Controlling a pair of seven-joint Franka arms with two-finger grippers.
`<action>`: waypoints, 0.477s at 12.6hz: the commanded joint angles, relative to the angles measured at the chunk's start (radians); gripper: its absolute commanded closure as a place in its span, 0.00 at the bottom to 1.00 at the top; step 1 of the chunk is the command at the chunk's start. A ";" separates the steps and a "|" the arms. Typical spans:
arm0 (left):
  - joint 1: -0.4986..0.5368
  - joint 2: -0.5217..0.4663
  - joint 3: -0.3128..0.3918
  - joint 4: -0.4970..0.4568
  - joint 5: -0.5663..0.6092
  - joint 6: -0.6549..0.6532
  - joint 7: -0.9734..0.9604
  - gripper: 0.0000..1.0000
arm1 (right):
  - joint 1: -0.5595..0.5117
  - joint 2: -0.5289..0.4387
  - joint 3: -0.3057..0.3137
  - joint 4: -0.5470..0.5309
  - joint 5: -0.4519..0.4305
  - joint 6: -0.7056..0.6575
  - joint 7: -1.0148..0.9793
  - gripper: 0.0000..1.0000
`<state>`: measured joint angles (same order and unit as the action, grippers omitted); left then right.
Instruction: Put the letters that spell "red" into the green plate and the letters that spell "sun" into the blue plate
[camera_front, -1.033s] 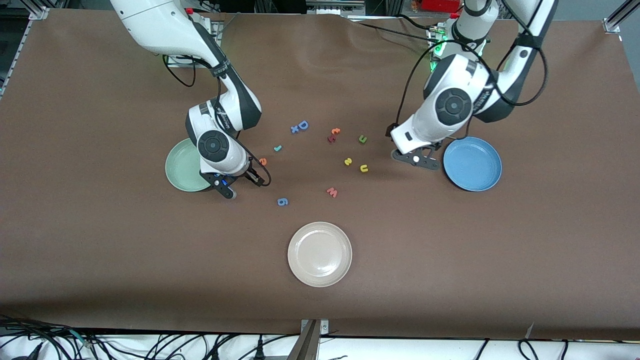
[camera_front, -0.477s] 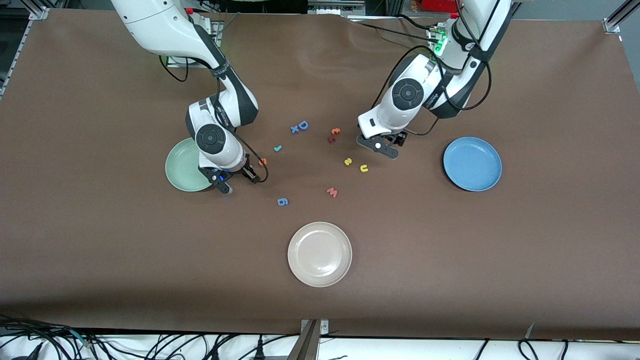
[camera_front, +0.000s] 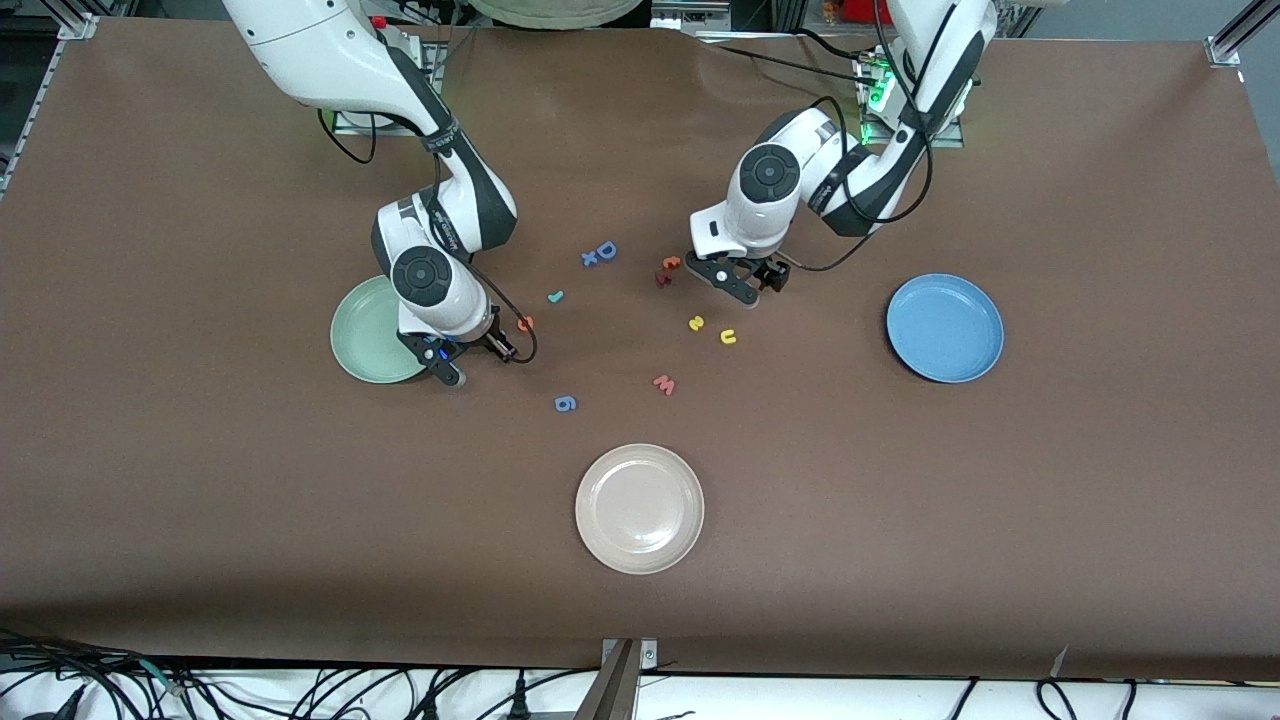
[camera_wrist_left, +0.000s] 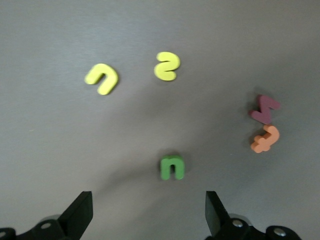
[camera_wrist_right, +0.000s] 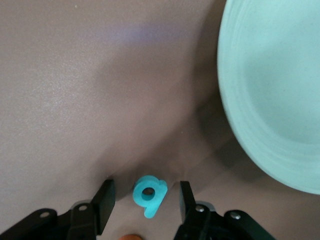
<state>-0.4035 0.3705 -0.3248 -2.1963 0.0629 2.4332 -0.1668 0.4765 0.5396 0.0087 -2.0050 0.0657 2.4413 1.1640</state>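
Before you: a brown table (camera_front: 200, 480), mint-green plate (camera_front: 358, 335), bright blue plate (camera_front: 945, 328), cream plate (camera_front: 640, 508), yellow "s" (camera_wrist_left: 167, 66), olive "n" (camera_wrist_left: 172, 167), teal "d" (camera_wrist_right: 149, 193).

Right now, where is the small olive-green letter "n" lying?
In the left wrist view, the olive-green "n" lies on the brown table, between and just ahead of the left gripper's open fingers; the arm's hand hides it in the front view.

A robotics lab: aluminium frame (camera_front: 60, 25), loose cables (camera_front: 300, 690), brown-covered table (camera_front: 200, 500).
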 joint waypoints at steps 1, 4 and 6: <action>-0.008 0.028 0.003 -0.042 0.025 0.108 0.003 0.01 | 0.008 -0.027 0.001 -0.043 0.005 0.008 0.017 0.62; -0.008 0.034 0.003 -0.068 0.023 0.154 0.001 0.01 | 0.008 -0.027 0.001 -0.044 0.005 0.005 0.014 0.79; -0.009 0.056 0.003 -0.069 0.023 0.184 0.001 0.02 | 0.007 -0.039 0.001 -0.041 0.003 -0.001 0.002 0.80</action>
<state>-0.4089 0.4155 -0.3258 -2.2565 0.0629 2.5799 -0.1669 0.4776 0.5306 0.0102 -2.0122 0.0657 2.4411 1.1670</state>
